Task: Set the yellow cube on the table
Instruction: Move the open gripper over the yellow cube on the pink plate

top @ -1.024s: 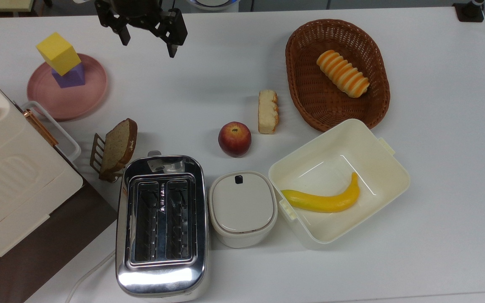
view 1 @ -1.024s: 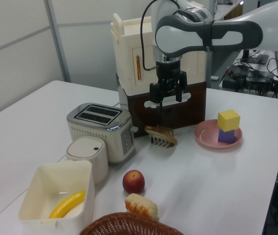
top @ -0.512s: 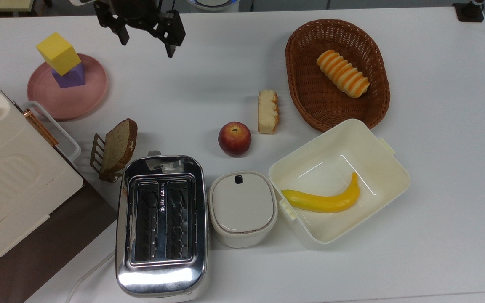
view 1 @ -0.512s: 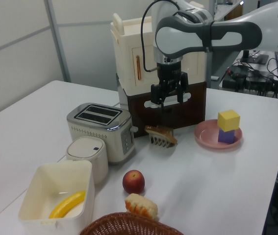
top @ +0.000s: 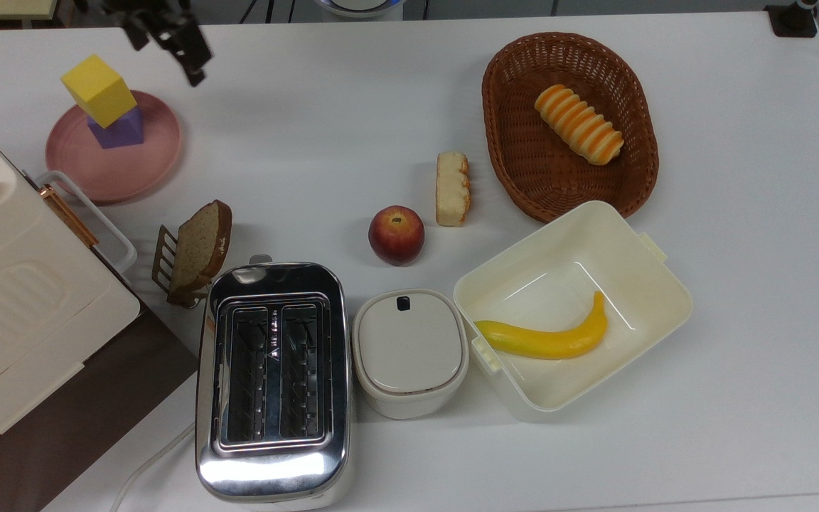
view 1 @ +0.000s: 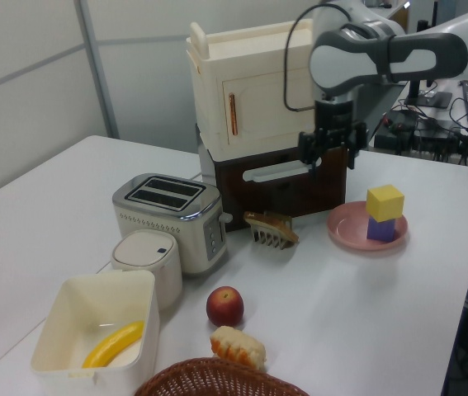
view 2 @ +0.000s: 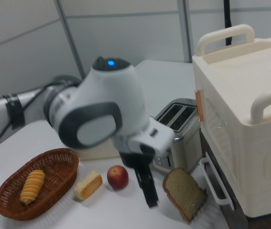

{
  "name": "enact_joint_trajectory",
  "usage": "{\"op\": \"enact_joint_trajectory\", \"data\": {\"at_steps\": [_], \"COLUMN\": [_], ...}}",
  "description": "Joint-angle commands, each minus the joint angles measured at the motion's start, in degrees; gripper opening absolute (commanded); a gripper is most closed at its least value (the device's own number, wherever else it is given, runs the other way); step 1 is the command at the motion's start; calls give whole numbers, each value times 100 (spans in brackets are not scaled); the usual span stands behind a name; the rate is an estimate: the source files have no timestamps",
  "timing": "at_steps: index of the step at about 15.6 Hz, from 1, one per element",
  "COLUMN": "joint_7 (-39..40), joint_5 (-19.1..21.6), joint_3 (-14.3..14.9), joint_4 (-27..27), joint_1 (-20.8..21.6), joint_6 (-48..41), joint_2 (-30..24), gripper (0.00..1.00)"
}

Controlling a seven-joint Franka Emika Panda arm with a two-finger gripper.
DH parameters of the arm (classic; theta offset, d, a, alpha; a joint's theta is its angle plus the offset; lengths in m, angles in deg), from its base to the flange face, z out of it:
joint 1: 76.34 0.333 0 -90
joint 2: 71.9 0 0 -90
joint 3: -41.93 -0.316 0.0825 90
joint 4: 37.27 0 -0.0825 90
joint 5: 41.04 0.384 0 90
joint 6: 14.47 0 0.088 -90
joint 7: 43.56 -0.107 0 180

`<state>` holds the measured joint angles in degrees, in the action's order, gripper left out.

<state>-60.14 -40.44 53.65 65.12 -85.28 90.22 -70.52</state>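
The black two-finger hand, its fingers spread and empty, hung in the approach step, and the bright-yellow matte cube sat below and beside it on a purple cube, so it needed to descend around the yellow one.

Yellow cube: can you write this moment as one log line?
phase: approach | gripper: open, empty, near pink plate | yellow cube: atop purple cube | table: cube not placed
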Motion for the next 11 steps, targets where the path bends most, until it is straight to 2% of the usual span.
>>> {"op": "enact_joint_trajectory", "data": {"at_steps": [1,6,8,11], "joint_7": [-48,840,1086,1228], "joint_5": [-86,-104,-104,-96], "joint_3": [628,1209,1394,1448], "joint_4": [721,1160,1170,1301], "joint_1": [-55,-55,-55,-55], "joint_6": [806,1491,1624,1922], "joint_2": [-261,-77,11,152], "gripper": [100,100,100,100]}}
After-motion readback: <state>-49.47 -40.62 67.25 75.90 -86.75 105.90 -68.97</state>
